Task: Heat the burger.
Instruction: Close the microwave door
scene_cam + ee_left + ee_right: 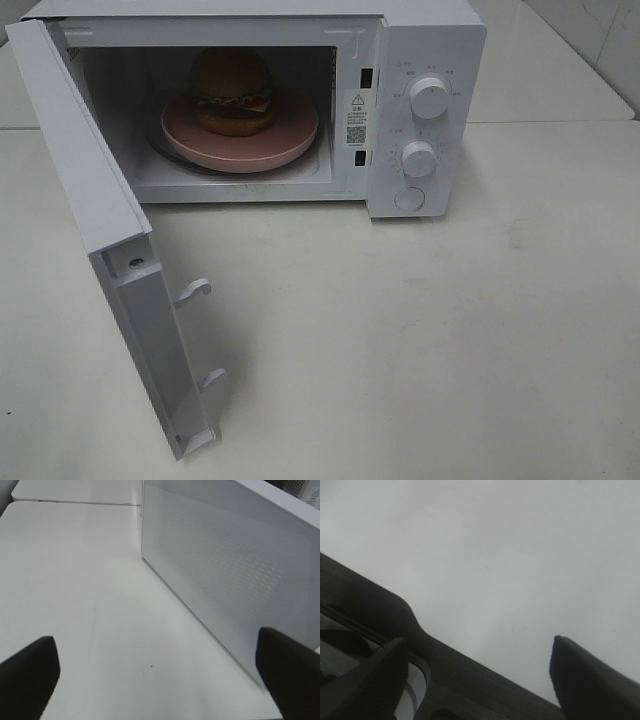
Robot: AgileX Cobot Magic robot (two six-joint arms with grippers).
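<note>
Your left gripper (pixel 155 645), spread empty like the right gripper (pixel 479 640), sits just outside the open microwave door (pixel 225 565), nearer for swinging it shut on the burger (pixel 232 92).

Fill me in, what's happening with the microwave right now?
The burger sits on the pink plate inside the microwave, whose door stands wide open. Neither arm is handling anything: the left pincer is open with the door's perforated panel in front of it, and the right pincer is open above the table. The door is not yet shut, so closing it looks like the step left.
</note>
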